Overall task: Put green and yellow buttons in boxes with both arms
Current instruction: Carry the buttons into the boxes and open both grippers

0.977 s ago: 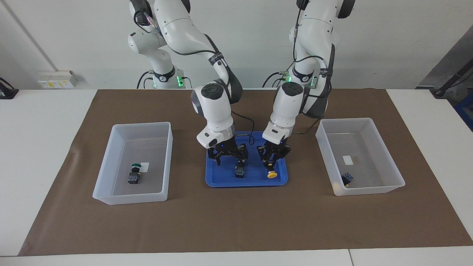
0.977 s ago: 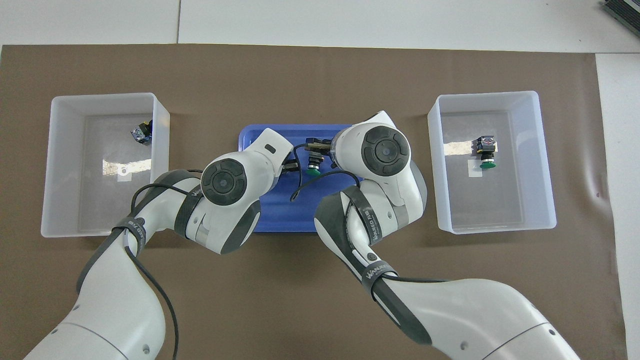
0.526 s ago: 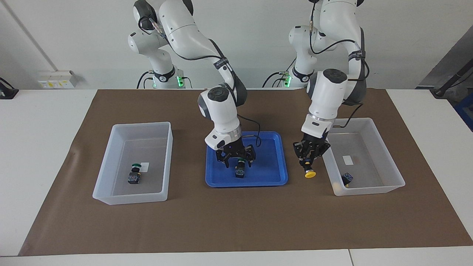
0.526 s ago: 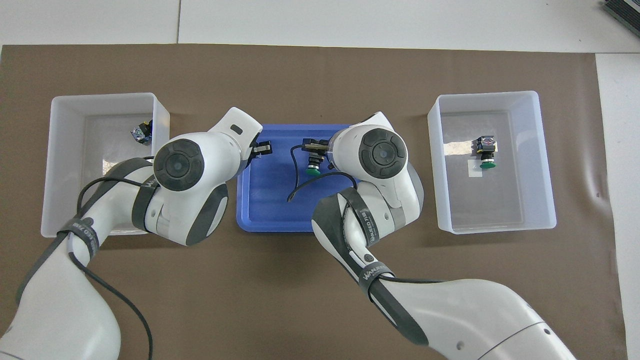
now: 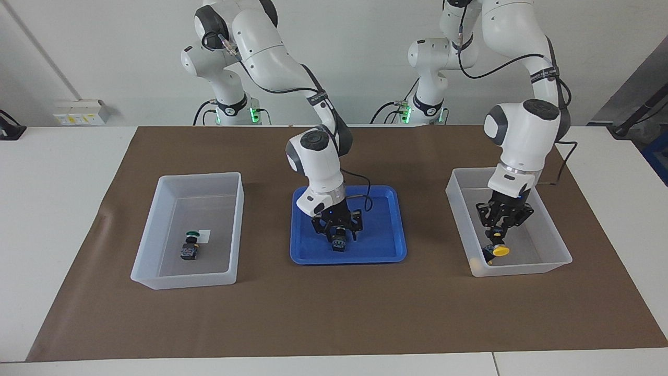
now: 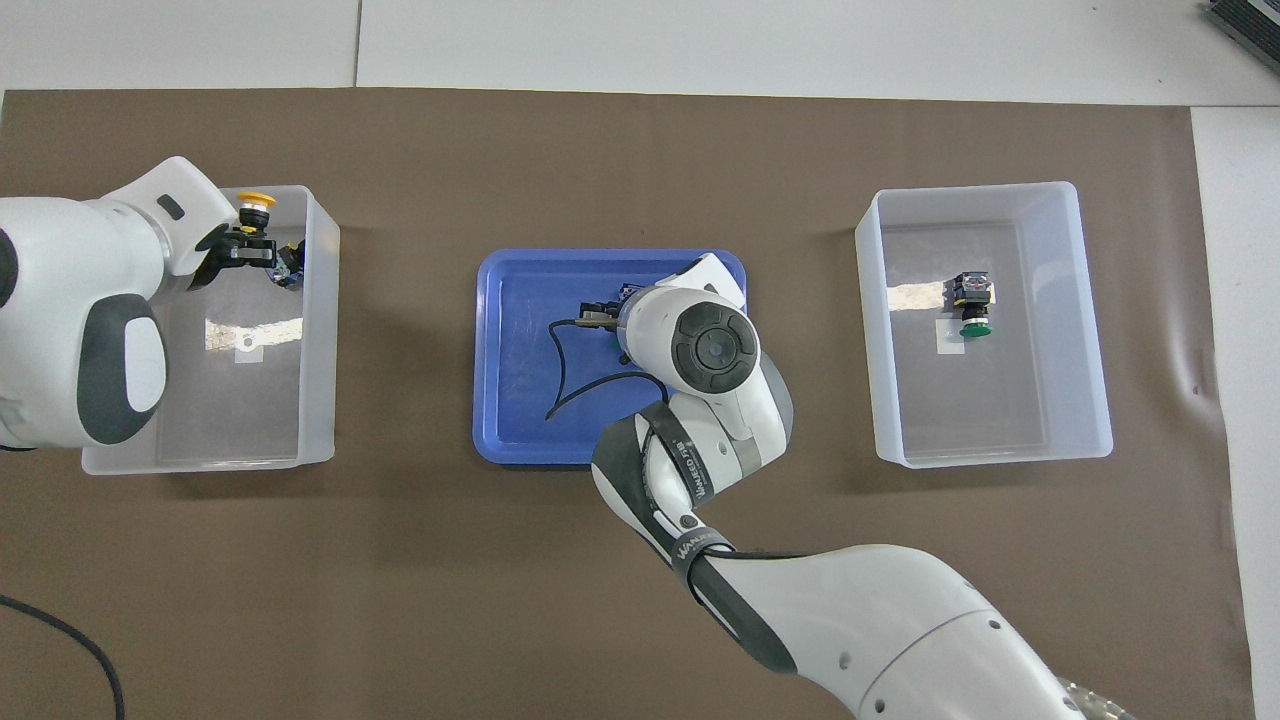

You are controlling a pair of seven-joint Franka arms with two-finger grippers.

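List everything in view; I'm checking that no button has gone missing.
boxes: two, translucent white, one at the right arm's end, one at the left arm's
blue tray: one, between the boxes
green buttons: two, one in the right arm's box, one in the tray
yellow button: one, held over the left arm's box
fourth button: one, black-and-blue, cap hidden, in that box
mat: one, brown
table: white
left gripper: shut on the yellow button
right gripper: down at the tray's green button

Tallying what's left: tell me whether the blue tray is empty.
Not empty. The blue tray holds one green button, with the right gripper down around it.
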